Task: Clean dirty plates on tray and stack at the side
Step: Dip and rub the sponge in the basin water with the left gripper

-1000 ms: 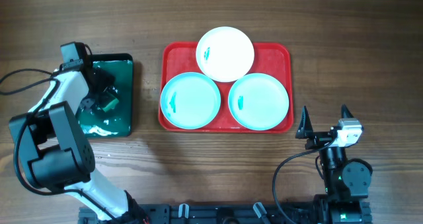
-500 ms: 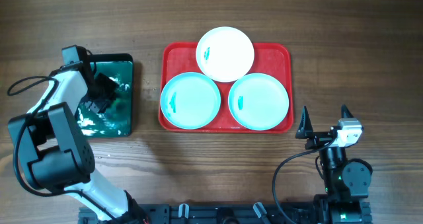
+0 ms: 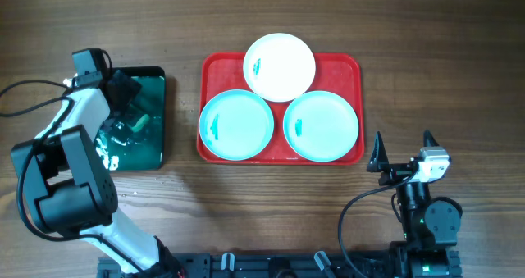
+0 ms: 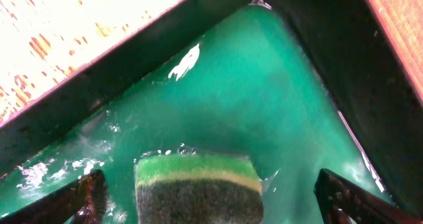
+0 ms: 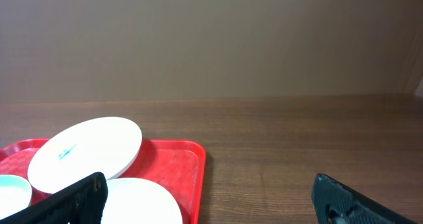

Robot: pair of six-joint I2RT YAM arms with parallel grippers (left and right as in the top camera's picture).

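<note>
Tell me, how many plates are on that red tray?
3: the white plate at the tray's far edge; the left turquoise plate and right turquoise plate side by side nearer. None looks hidden.

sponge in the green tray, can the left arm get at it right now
Probably yes: the left gripper hangs over the green tray with its jaws open either side of the sponge, and nothing lies between them.

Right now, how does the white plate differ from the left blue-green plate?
The white plate is white; the left blue-green plate is pale turquoise. The white plate pokes out past the red tray's far rim; the blue-green one sits at the tray's near left corner. Both are round, similar in size, each with a small teal smear.
</note>
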